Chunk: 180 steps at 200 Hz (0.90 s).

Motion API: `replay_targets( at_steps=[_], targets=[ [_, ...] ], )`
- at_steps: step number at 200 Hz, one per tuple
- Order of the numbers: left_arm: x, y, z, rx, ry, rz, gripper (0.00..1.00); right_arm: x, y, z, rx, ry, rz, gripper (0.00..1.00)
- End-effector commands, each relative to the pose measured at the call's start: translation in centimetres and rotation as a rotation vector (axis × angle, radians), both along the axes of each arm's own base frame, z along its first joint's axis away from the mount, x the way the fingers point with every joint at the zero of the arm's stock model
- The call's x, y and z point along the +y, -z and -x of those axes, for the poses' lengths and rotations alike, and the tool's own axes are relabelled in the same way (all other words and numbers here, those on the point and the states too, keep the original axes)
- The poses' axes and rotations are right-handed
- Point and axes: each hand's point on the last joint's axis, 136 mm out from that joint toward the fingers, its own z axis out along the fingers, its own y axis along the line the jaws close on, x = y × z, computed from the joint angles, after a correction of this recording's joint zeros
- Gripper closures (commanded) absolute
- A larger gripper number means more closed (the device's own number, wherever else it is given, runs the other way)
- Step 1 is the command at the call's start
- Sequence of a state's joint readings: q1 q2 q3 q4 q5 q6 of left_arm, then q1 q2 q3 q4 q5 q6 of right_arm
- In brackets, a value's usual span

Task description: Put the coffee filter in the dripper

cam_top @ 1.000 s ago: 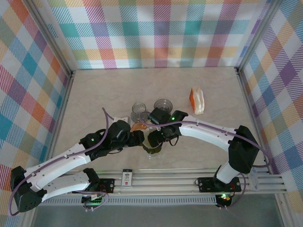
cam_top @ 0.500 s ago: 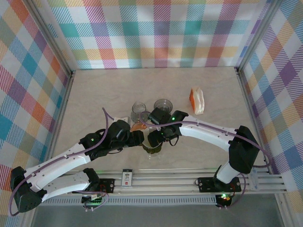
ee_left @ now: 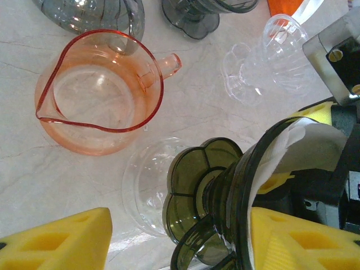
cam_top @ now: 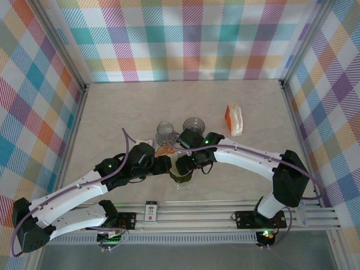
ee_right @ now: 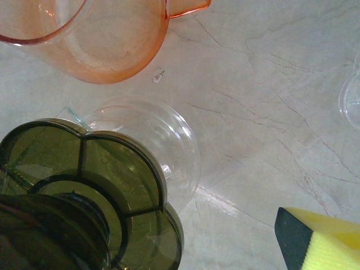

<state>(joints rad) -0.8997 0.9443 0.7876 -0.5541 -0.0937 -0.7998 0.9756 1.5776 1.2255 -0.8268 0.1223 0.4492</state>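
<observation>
Lining olive dripper (ee_left: 225,185): white coffee filter (ee_left: 304,149)

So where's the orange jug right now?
The orange jug stands on the table at the upper left of the left wrist view, next to the dark green dripper, with a grey glass cup just past it.

The dripper (ee_left: 197,191) is upright near the front middle of the table (cam_top: 112,112), with the coffee filter (ee_left: 298,149) inside its mouth. In the left wrist view that mouth faces right, and the foot overlaps a glass vessel (ee_left: 143,185) just to its left. Behind these stands a pitcher (ee_left: 95,95), and to the pitcher's right a second dripper (ee_left: 270,56) stands upright. Farther back, the left glass (cam_top: 165,130) and the right glass (cam_top: 194,125) stand side by side. A packet (cam_top: 234,119) lies well apart to the right.
</observation>
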Motion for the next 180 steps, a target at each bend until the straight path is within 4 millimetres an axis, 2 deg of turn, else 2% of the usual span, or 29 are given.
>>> replay_targets(
  at_steps=[1, 46, 68, 114, 152, 180],
  targets=[
    [0.3, 0.7, 0.0, 0.021, -0.011, -0.015, 0.38, 0.3, -2.4, -0.1, -0.044, 0.002, -0.049, 0.11],
    [0.4, 0.8, 0.0, 0.024, -0.015, -0.013, 0.39, 0.3, -6.8, 0.1, -0.096, 0.012, -0.159, 0.11],
    [0.4, 0.5, 0.0, 0.019, -0.019, -0.007, 0.39, -0.5, -8.4, 0.2, -0.129, 0.033, -0.185, 0.11],
    [0.8, -2.7, -0.2, -0.053, -0.032, 0.049, 0.28, -3.2, -11.3, 0.1, -0.239, 0.096, -0.217, 0.11],
    [2.2, -4.1, -0.4, -0.095, -0.078, 0.05, 0.23, -5.5, -12.7, 0.2, -0.32, 0.155, -0.263, 0.11],
    [3.7, -3.5, -1.7, -0.065, -0.145, 0.064, 0.23, -7.6, -11.8, 0.5, -0.342, 0.212, -0.236, 0.11]
  ],
)
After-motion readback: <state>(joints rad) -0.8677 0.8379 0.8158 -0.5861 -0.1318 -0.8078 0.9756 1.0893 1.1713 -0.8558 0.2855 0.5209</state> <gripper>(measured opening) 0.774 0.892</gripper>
